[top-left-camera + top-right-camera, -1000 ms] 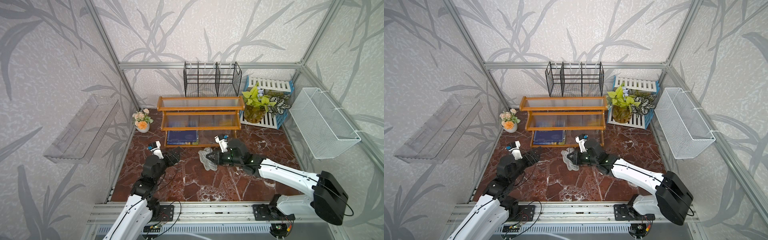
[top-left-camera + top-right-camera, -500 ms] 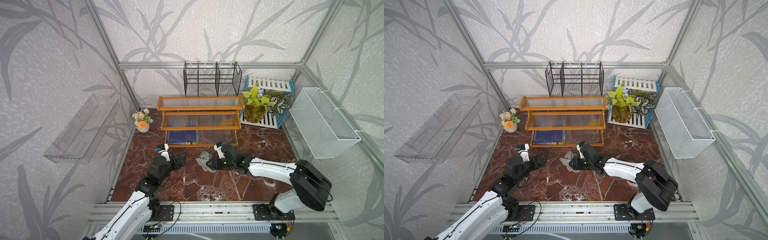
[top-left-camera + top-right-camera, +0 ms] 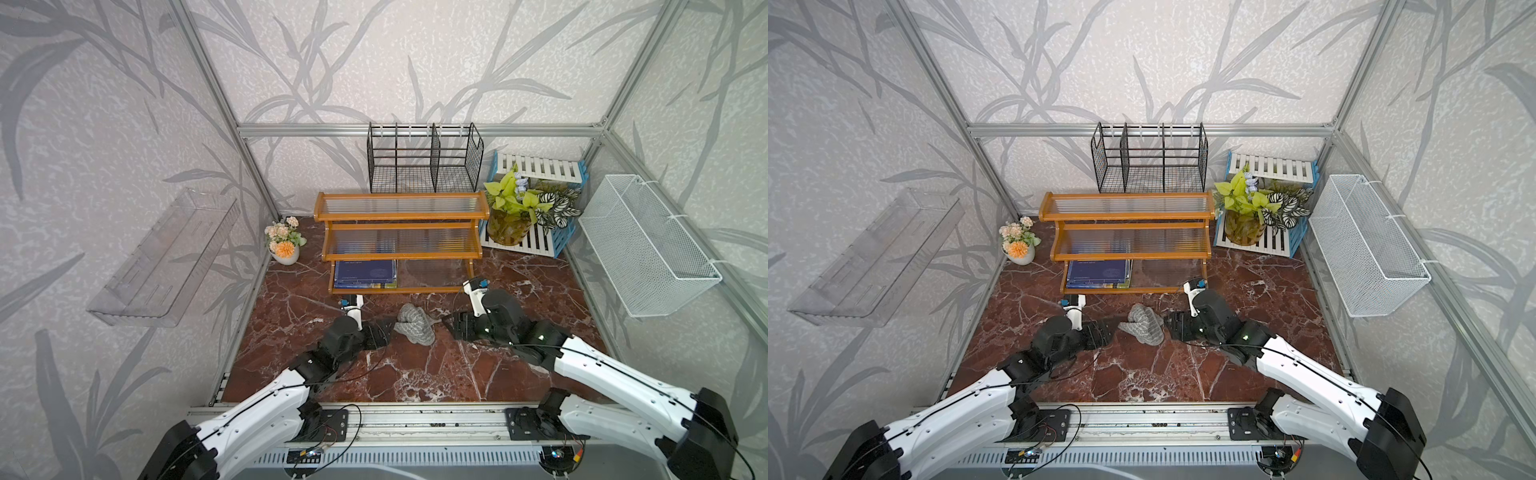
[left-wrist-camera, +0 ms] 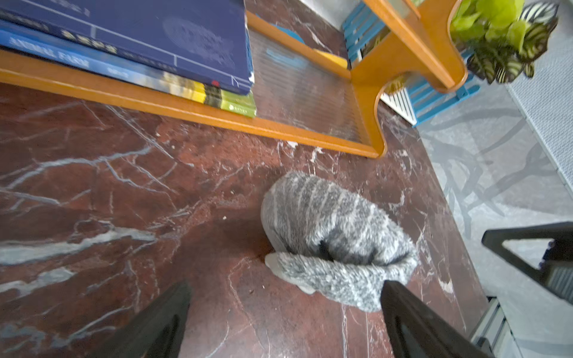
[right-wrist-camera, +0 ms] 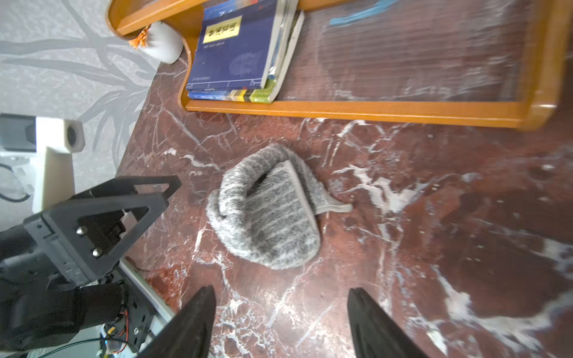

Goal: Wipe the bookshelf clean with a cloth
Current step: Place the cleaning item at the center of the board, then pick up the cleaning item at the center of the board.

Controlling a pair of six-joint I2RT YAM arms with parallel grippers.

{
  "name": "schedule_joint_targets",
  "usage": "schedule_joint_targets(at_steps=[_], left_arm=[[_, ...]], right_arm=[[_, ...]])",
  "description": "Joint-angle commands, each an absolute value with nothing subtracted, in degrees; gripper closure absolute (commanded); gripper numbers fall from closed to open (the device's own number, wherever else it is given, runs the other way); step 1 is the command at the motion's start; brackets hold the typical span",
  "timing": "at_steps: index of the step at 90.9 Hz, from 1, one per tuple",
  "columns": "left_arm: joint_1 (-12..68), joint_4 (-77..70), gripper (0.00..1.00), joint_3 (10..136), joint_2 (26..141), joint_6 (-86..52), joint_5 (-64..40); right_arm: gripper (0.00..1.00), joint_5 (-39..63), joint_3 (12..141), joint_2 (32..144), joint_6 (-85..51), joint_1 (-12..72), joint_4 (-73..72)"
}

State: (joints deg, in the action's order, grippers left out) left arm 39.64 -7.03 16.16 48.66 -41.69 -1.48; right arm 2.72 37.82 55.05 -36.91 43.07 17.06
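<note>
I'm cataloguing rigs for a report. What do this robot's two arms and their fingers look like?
The left arm and right arm have white shells on the long links, black joints, and thin black cables running alongside. Each black wrist carries a white camera block with a blue tab. The fingers are matte black, with triangular cut-outs and silver screws.

A lab test cell dressed up as a corner of a home. Walled by leaf-patterned wallpaper [image 3: 374, 62] held in bare aluminium framing [image 3: 415, 129], floored with a red marble-look tabletop [image 3: 415, 374]. Furnished like a living room: bookshelf [image 3: 399, 217] with books [image 3: 363, 272], flower pot [image 3: 284, 249], leafy plant [image 3: 515, 203], black wire rack [image 3: 424, 178], white wire basket [image 3: 648, 253], clear wall shelf [image 3: 166, 257]. Betrayed as a lab by the left arm [image 3: 257, 407] and right arm [image 3: 615, 374], mounted on a metal rail [image 3: 415, 422] along the front edge.
</note>
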Motion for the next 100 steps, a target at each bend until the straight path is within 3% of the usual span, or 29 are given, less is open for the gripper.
schedule_joint_targets(at_steps=[1,27,42,78,100], left_arm=[[43.66,-9.04,0.0,21.98,52.65,-39.0,2.92],[53.99,-1.52,0.02,35.09,64.88,-33.06,13.86],[56.92,0.38,0.06,39.1,70.37,-32.31,14.54],[57.33,2.59,0.03,40.74,86.65,-33.5,17.93],[54.82,-0.37,0.08,40.36,93.25,-32.81,12.87]], right_arm=[[0.27,1.62,35.43,51.21,-35.57,40.62,21.09],[0.27,2.85,32.44,48.76,-36.29,38.8,20.92],[0.27,2.97,31.22,48.3,-36.68,37.72,20.46],[0.26,5.7,28.45,46.76,-37.1,34.11,19.29],[0.26,6.64,26.84,47.1,-37.7,32.9,17.47]])
